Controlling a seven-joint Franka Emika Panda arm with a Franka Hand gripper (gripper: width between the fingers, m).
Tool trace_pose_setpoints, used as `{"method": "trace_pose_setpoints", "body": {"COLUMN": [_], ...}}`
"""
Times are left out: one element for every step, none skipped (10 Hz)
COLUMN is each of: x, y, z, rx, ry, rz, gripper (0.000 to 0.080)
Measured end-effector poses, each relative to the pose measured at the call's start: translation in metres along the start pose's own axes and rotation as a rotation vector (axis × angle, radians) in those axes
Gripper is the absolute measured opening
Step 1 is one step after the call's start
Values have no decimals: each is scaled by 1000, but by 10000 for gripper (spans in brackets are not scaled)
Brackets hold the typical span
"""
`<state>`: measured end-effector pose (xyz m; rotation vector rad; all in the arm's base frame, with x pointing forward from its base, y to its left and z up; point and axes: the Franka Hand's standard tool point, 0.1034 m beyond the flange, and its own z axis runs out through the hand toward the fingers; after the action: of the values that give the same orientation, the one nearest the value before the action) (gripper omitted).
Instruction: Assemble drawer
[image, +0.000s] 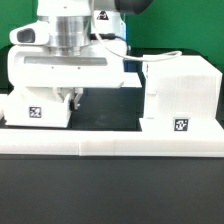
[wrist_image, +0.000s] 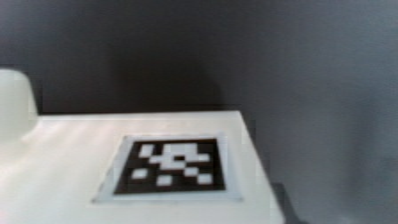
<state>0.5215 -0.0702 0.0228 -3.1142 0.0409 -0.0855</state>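
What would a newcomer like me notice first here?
The white robot arm looms on the exterior view's left, its gripper down at the edge of a small white box with a black-and-white tag. On the exterior view's right stands the large cube-like housing, also tagged. The wrist view shows one such tag close up on a white part.
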Motion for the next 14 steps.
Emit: {"method": "trace_pose_setpoints", "body": {"x": [2,3,4,3,2,2,1,3,4,4,5,4,4,3], "y": [-5,-6,-4,-4,-3,-2,-2,-9,-16,-19,-22,-20,-18,-17], "z": [-9,-15,-17,-15,-14,-14,-13,-13,-13,-13,-12,-12,-12,-12], "rx": [18,26,26,25,24,22,18,9,4,7,7,6,4,2], "ry": [-12,-12,-6,-10,-12,-13,-14,-16,-20,-23,-25,-27,-29,-32], "rz": [-6,-16,-23,-21,-47,-124,-199,-299,-399,-475,-551,-602,-665,-711], "gripper": [41,41,41,41,41,41,41,41,42,42,42,42,42,42]}}
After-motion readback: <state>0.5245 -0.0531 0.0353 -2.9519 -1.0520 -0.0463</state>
